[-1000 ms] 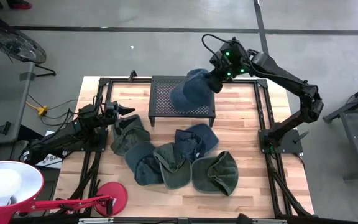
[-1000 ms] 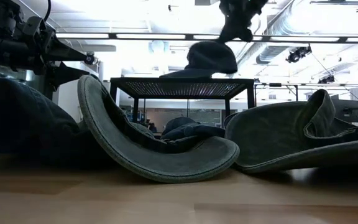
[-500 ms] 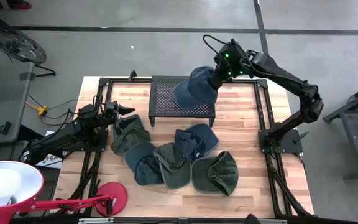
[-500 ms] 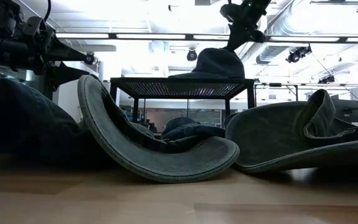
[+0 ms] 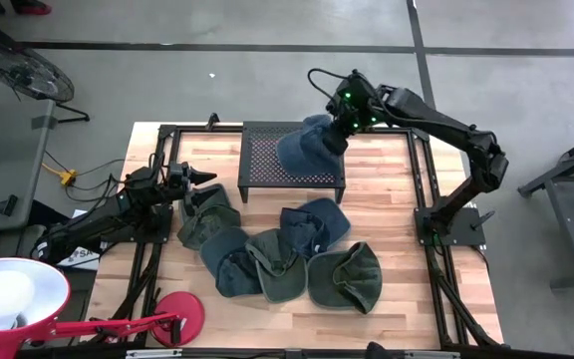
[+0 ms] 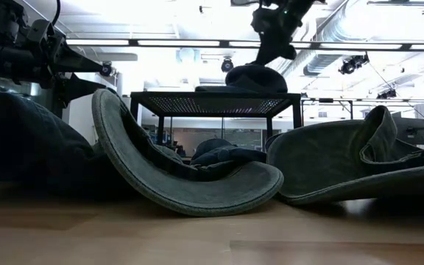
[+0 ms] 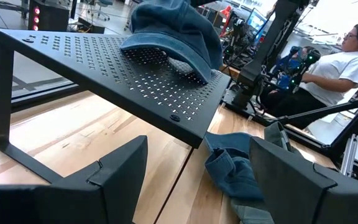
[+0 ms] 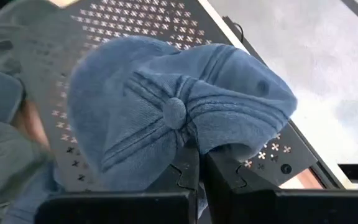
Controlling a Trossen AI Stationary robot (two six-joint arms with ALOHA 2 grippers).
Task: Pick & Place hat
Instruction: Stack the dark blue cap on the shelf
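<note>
Blue denim hat (image 8: 173, 118), button-topped crown

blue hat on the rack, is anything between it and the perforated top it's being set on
Nothing visible does. The blue hat already rests on the black perforated rack, at its right end, with the right gripper shut on its crown. The left gripper waits open beside the pile of hats on the table.
</note>
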